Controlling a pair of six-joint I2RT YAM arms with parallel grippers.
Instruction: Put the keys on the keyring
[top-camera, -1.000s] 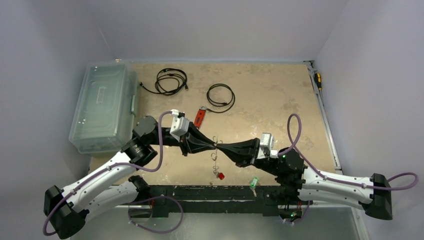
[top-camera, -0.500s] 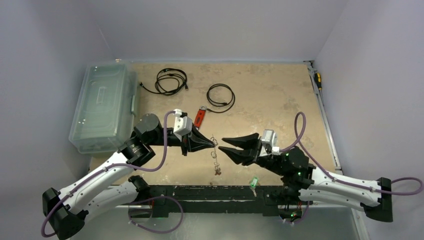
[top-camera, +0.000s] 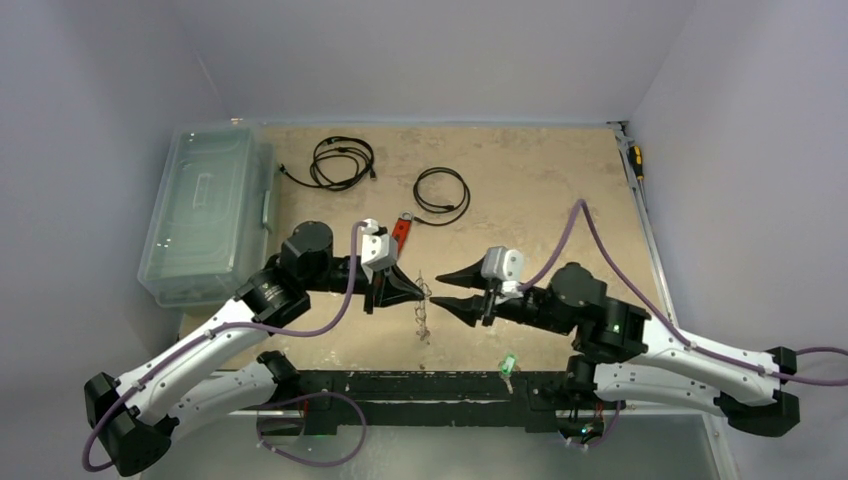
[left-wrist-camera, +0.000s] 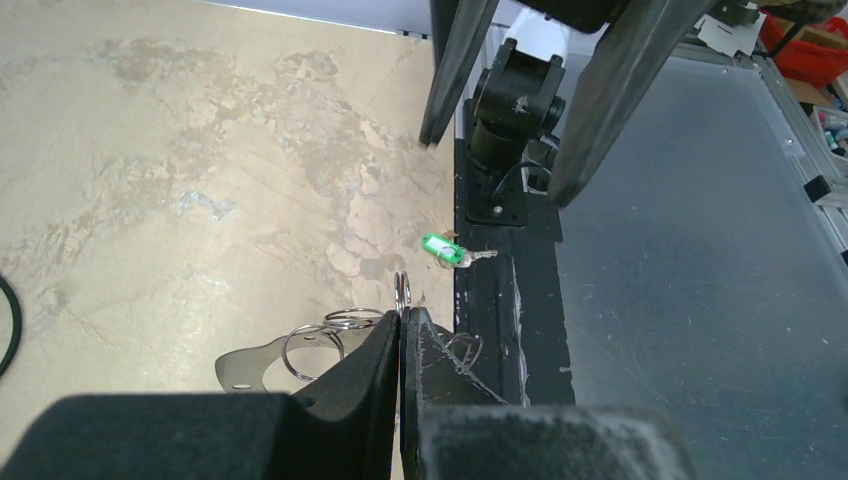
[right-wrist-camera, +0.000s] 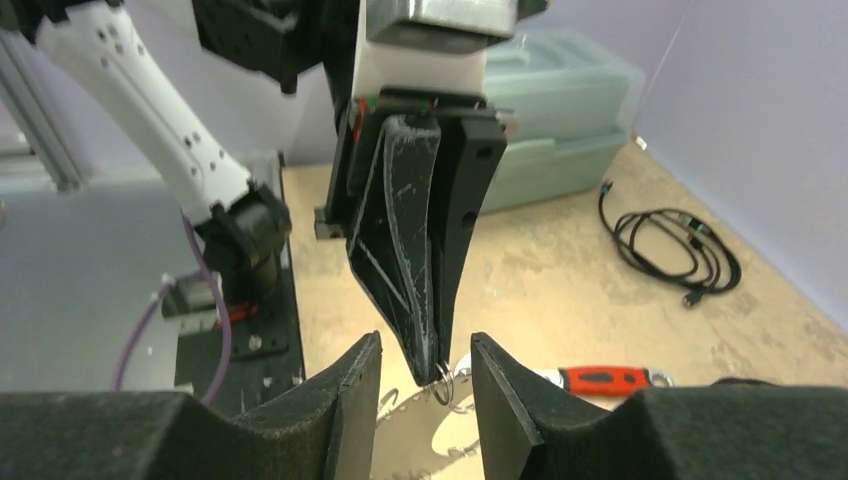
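So, one thin silvery wire keyring hangs above the tan counter, long axis pointing down. The left gripper has its jaws pinched shut on the top loop. The right gripper faces it, jaws apart and empty. One green-headed metal key lies at the counter's near edge.

I see the thin silvery wire keyring between my left gripper and right gripper; the small green-headed key lies nearer me, to its right.
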